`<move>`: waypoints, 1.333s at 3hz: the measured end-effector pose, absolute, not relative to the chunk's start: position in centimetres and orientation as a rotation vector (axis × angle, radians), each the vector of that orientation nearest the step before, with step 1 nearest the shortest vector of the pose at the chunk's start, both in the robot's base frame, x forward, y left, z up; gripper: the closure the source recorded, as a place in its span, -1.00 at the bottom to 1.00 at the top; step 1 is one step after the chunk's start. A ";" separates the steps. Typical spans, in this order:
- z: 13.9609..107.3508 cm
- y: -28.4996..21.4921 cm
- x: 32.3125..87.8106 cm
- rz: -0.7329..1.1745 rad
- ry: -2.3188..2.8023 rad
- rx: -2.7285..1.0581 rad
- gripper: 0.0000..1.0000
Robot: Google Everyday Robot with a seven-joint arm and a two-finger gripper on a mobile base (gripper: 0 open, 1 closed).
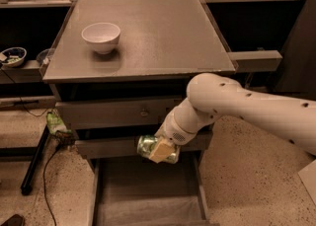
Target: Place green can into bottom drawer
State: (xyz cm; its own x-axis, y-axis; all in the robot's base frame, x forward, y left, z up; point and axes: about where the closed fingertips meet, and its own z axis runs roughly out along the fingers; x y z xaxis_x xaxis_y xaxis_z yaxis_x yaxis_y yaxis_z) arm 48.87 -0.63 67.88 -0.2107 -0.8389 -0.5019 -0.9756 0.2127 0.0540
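Clamping dented green-and-silver metal can in gripper, above deep grey bottom drawer open at 6 o'clock; needs lowering, then release.

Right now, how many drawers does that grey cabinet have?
3. The top drawer sits under the tabletop, the middle drawer below it, and the bottom drawer is pulled out at the floor. None seems hidden. The gripper holds the green can in front of the middle drawer.

White arm enters from 3 o'clock, wrist angled toward 7 o'clock; gripper low centre, clamped on green can.
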 end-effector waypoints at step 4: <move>57.0 -1.1 50.2 0.498 2.282 -1.645 1.00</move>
State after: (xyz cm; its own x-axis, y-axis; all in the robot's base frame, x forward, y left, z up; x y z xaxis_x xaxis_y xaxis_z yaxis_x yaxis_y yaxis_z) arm 50.19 -1.11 56.97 -0.3100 -0.8522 -0.4215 -0.9503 0.2907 0.1112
